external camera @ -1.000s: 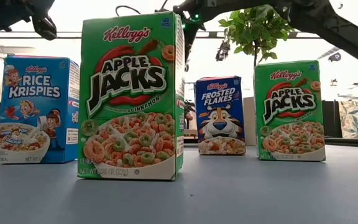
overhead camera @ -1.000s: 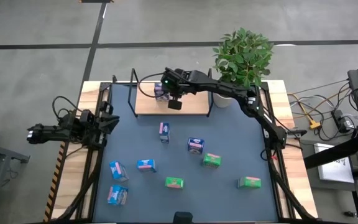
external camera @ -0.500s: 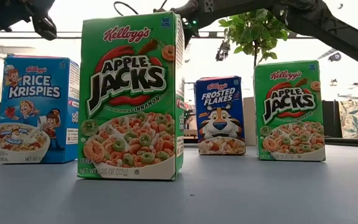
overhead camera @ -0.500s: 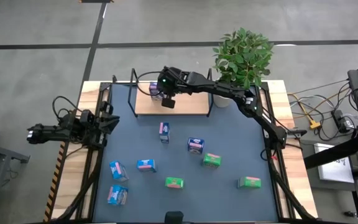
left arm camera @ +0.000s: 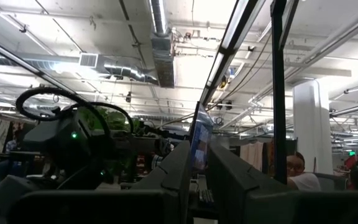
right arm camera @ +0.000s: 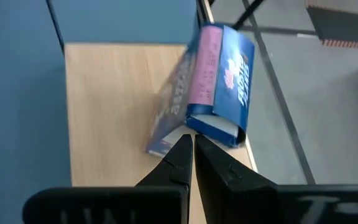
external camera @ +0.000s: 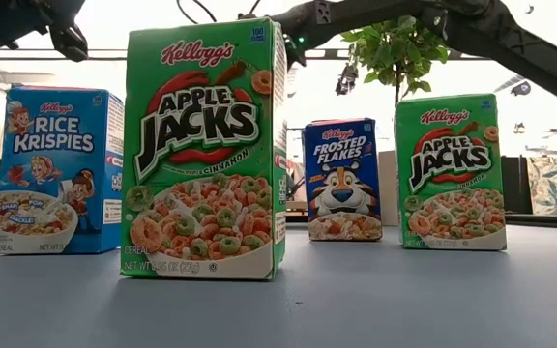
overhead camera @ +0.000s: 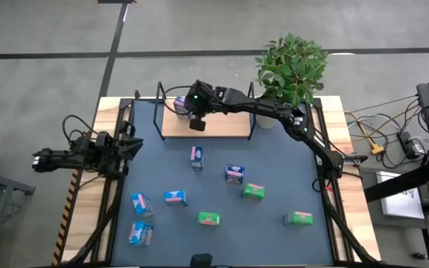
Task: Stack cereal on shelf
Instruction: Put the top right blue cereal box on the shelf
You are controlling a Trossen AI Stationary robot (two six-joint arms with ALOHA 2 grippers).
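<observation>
my right gripper (right arm camera: 192,142), fingers pressed together, touches a tilted blue cereal box (right arm camera: 219,84) on the shelf (right arm camera: 114,93); my left gripper (overhead camera: 134,146), shut too, waits by the table's left edge.

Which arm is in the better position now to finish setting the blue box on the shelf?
The right. Its gripper is already over the shelf, touching the tilted blue cereal box. The left gripper waits at the table's left edge.

Blue table (overhead camera: 274,160) held eight scattered cereal boxes (overhead camera: 234,173), the shelf (overhead camera: 222,126) top center, one tilted box (right arm camera: 219,81) on its board.
</observation>
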